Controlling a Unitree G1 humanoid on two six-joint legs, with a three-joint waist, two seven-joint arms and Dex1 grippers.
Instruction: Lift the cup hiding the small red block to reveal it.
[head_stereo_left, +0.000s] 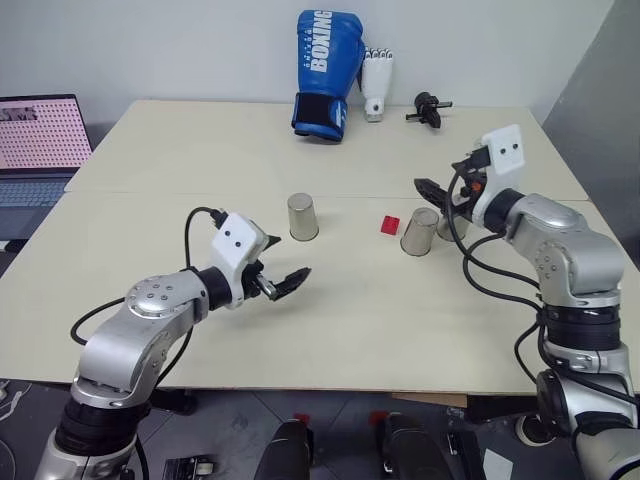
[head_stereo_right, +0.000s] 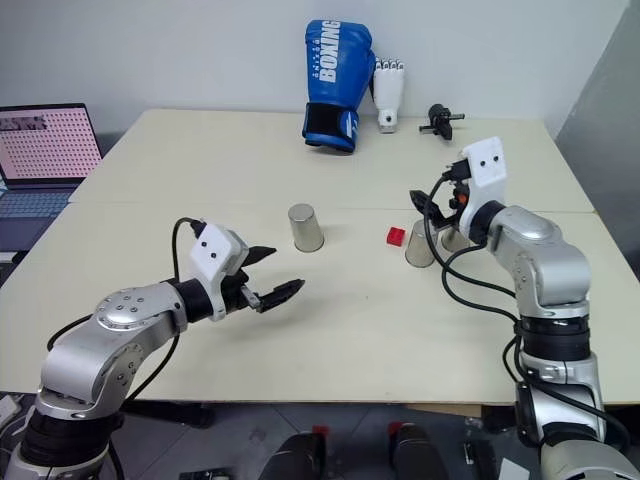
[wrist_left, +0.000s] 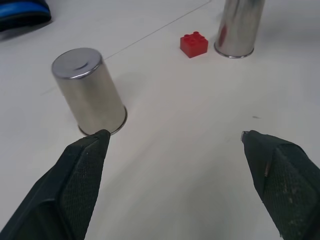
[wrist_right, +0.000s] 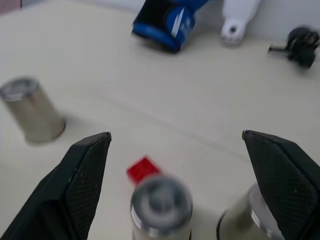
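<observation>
Red block (head_stereo_left: 390, 224) already bare beside cup (head_stereo_left: 420, 231); both grippers' fingers wide open, empty — right gripper (head_stereo_left: 440, 192) could clip cup, re-hiding block.

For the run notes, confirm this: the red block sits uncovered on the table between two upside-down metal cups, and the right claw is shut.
Not quite. The right claw is open, its fingers spread wide in the right wrist view. The rest holds: the red block lies uncovered on the table between two upside-down metal cups.
</observation>
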